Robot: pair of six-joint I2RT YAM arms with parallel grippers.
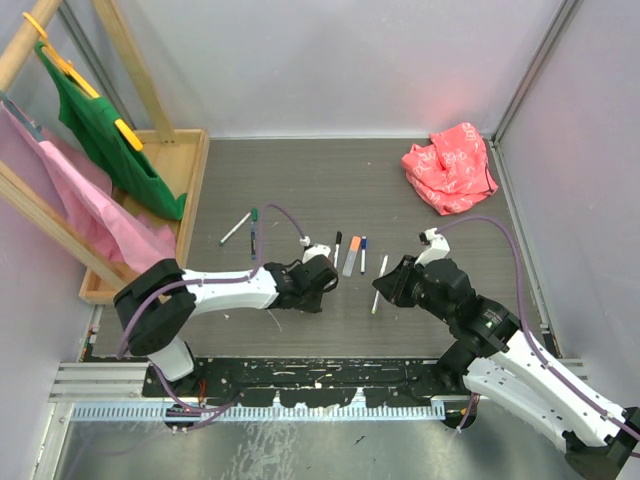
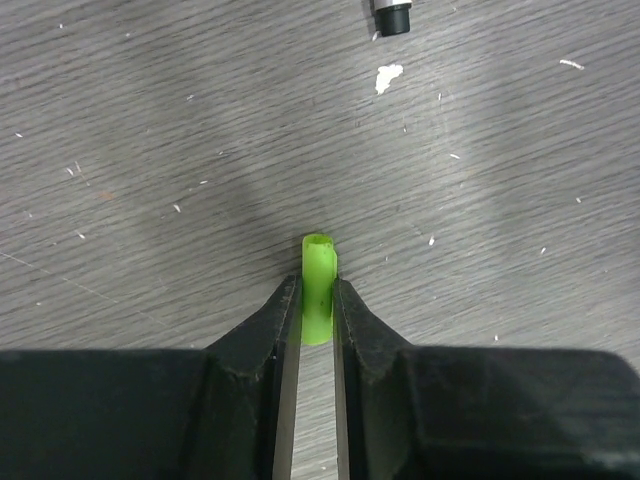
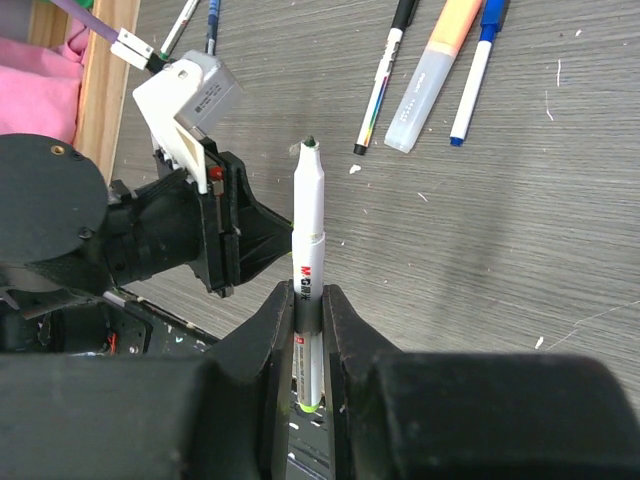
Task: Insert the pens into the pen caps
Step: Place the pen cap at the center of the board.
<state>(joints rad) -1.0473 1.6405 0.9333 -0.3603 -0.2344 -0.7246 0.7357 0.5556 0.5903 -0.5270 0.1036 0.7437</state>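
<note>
Entry: two items held, one per arm.
My left gripper was clamped on a green pen cap, low at frame centre, seen against the grey table. My right gripper was clamped on a white pen, its tip pointing up the frame. Beyond it, at upper right, a black pen, an orange highlighter and a blue pen lay side by side.
</note>
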